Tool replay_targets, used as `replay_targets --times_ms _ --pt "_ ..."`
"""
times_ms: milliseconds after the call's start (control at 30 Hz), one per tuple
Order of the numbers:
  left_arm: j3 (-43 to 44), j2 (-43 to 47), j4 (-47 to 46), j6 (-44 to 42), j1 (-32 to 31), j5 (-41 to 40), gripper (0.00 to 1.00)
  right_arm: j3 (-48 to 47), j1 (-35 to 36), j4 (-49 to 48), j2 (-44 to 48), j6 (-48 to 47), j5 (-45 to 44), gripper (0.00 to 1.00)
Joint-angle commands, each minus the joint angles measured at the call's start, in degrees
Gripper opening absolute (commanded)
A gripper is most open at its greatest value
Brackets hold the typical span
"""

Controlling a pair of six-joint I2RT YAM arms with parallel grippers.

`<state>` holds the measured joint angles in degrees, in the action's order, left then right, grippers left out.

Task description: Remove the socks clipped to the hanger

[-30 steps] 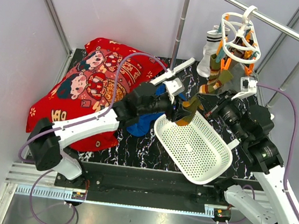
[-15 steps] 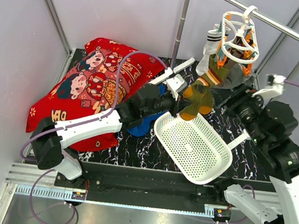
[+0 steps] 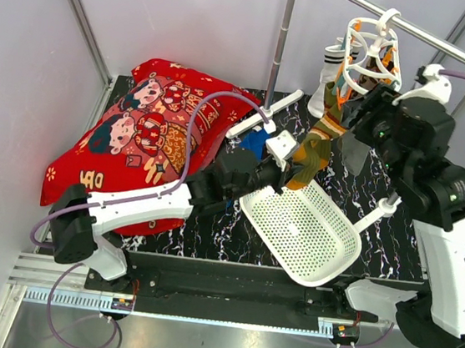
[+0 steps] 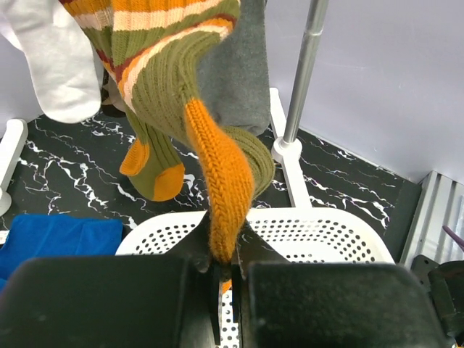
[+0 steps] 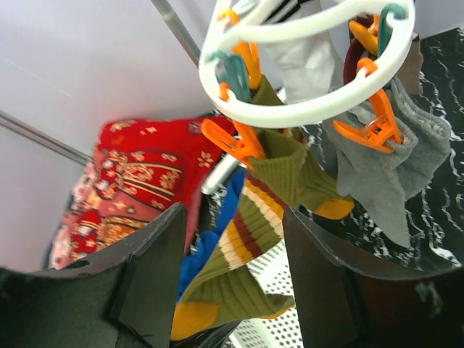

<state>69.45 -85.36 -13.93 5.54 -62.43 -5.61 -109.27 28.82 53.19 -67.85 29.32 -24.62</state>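
Note:
The white ring hanger (image 3: 371, 64) (image 5: 304, 109) hangs from the rail by its hook. Clipped to it are a white sock (image 3: 323, 79) (image 4: 58, 72), a grey sock (image 5: 391, 174) (image 4: 235, 80) and olive-green socks with orange toes. One olive sock (image 3: 315, 146) (image 5: 254, 239) is held at its cuff by an orange peg (image 5: 232, 141). It stretches down to my left gripper (image 3: 288, 168) (image 4: 226, 254), which is shut on its orange toe. A second olive sock (image 4: 156, 167) hangs behind. My right gripper (image 3: 366, 105) (image 5: 232, 217) is open just below the ring, its fingers either side of the stretched sock without touching it.
A white perforated basket (image 3: 323, 260) (image 4: 326, 232) lies tilted under the socks. A blue cloth (image 3: 253, 143) (image 4: 51, 239) sits beside it and a red patterned cushion (image 3: 145, 130) fills the left. The rack's upright pole (image 3: 279, 45) (image 4: 304, 72) and sloping rail (image 3: 432, 41) stand at the back.
My right gripper has opened and risen from beside the basket up to the hanger. My left gripper has closed on the olive sock's toe and moved slightly right.

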Motion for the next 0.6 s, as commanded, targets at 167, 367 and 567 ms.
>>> replay_targets --times_ms 167,367,567 --pt "0.34 2.83 -3.20 -1.41 -1.81 -3.89 0.00 -4.54 1.50 2.27 -4.73 -7.79 -5.87 0.70" --pt "0.42 3.62 -3.73 -1.15 -2.52 -3.01 0.00 -3.94 2.73 0.08 -5.71 -10.77 -6.24 0.72" --pt "1.57 3.36 -1.80 -1.50 -3.39 -3.10 0.00 -3.49 3.61 -3.70 -6.41 -12.18 -7.19 0.71"
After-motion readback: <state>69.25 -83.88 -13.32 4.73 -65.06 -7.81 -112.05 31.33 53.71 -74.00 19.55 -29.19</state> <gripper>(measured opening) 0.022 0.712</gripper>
